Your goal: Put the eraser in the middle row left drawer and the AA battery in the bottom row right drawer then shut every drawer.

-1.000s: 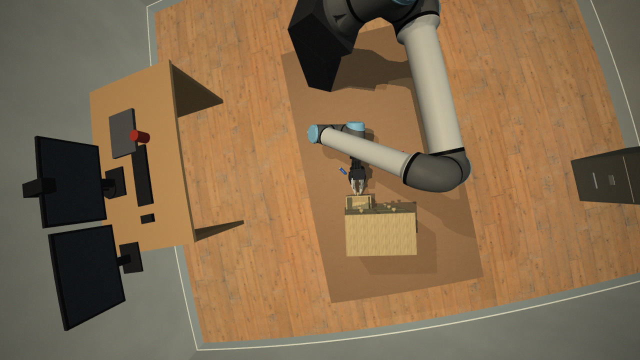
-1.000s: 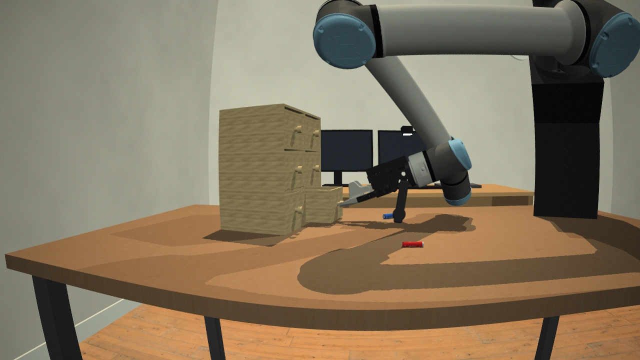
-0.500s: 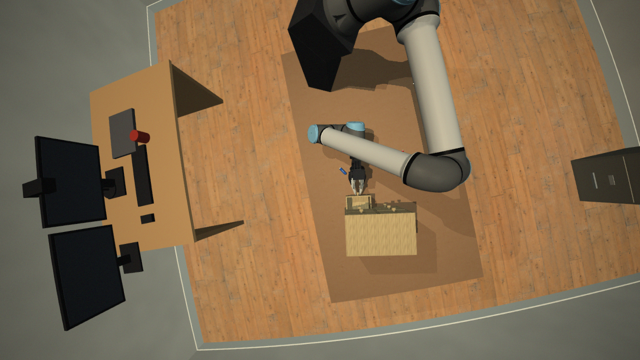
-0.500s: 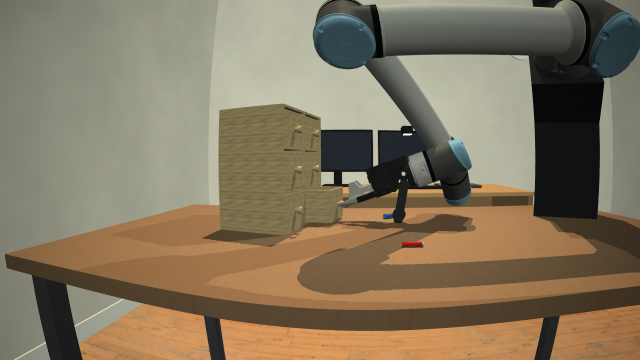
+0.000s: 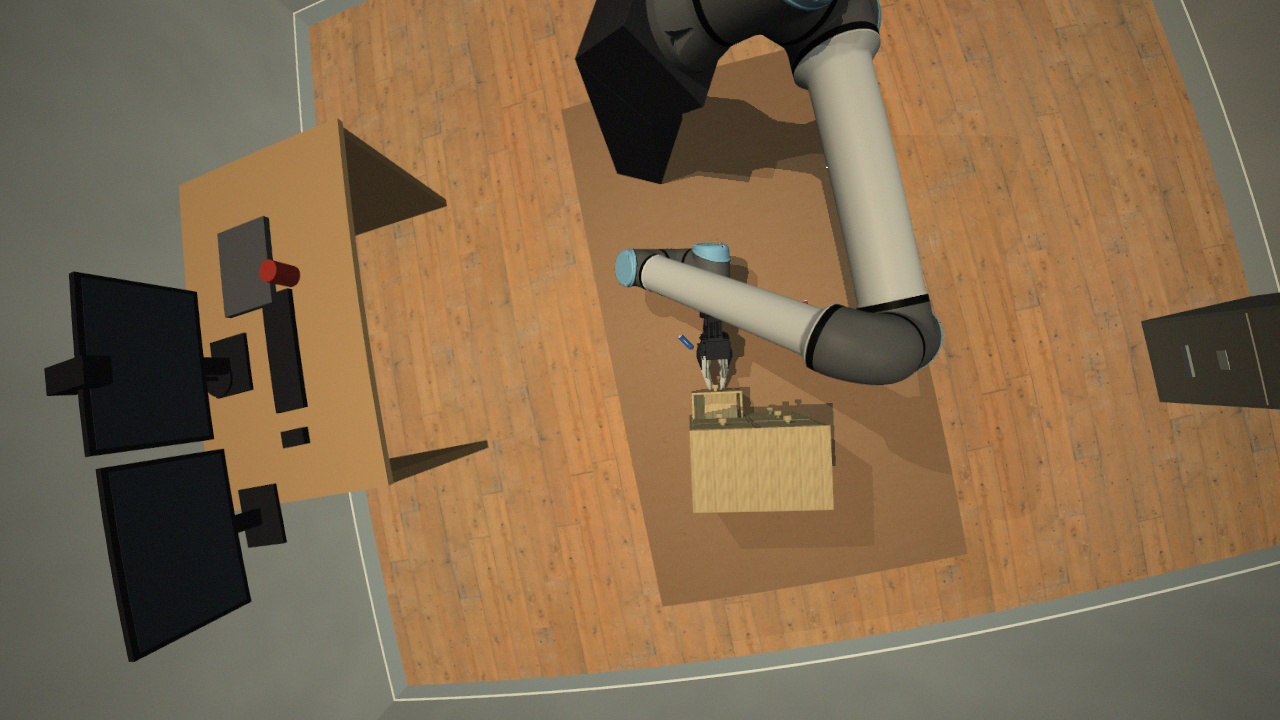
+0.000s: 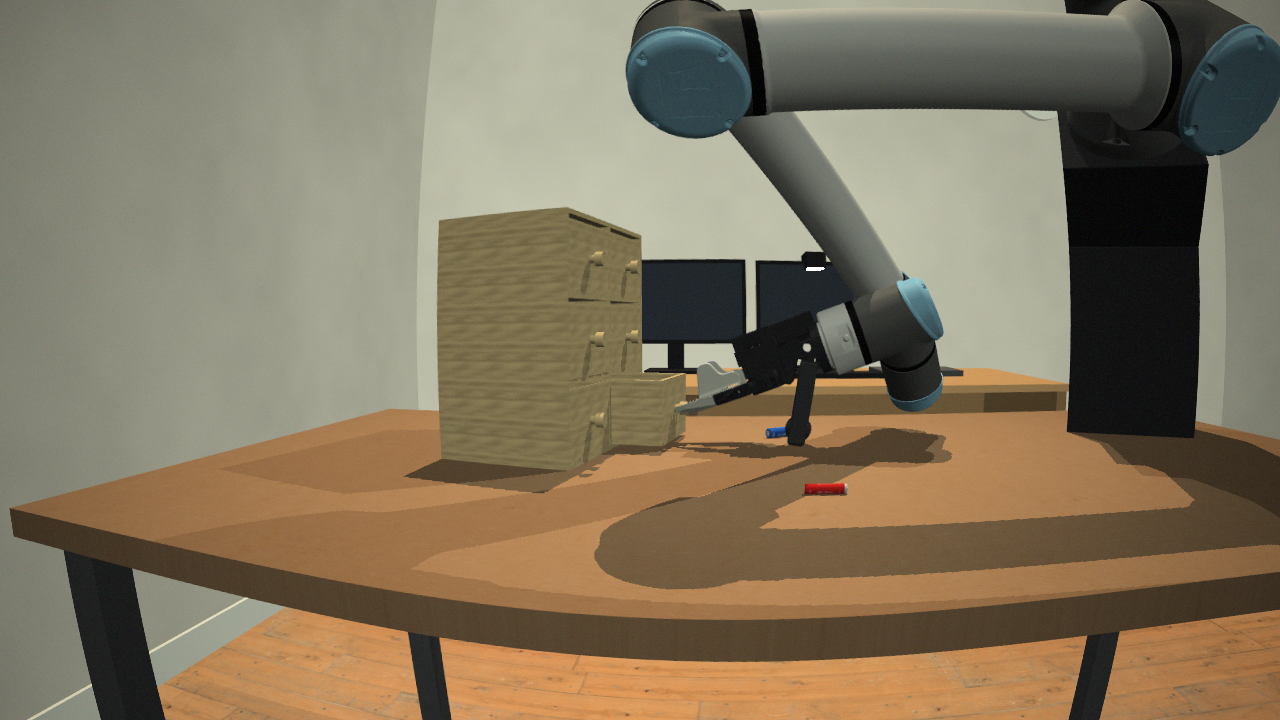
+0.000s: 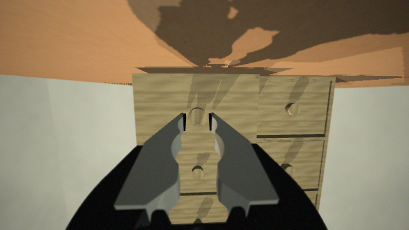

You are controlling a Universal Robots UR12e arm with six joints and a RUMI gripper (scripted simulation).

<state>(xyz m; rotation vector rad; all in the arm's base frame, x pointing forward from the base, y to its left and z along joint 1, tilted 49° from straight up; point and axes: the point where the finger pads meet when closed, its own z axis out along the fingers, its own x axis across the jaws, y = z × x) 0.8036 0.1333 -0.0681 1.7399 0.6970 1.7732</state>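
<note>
One drawer (image 5: 694, 405) (image 6: 640, 413) (image 7: 160, 102), the right one in the bottom row, sticks out of the upright chest (image 5: 760, 468) (image 6: 505, 340) (image 7: 333, 96); the other five look shut. The gripper (image 5: 715, 386) (image 6: 682, 410) (image 7: 197, 114) points at its front, tilted downward, its fingers narrowly apart on either side of the round knob (image 7: 197, 117), with a gap on each side (so it holds nothing). On the table (image 5: 626, 214) (image 6: 895, 564) (image 7: 80, 48), a blue battery (image 5: 685, 342) (image 6: 775, 432) lies near the gripper, and a red battery (image 5: 805, 301) (image 6: 825, 488) lies farther off, mostly hidden by the arm from above. Which battery is the AA, I cannot tell, and the eraser's place cannot be made out.

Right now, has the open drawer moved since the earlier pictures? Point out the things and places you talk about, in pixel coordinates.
No, the open drawer (image 5: 716, 407) (image 6: 640, 413) (image 7: 160, 99) sticks out from the chest (image 5: 760, 470) (image 6: 501, 344) (image 7: 332, 92) just as far as before.
</note>
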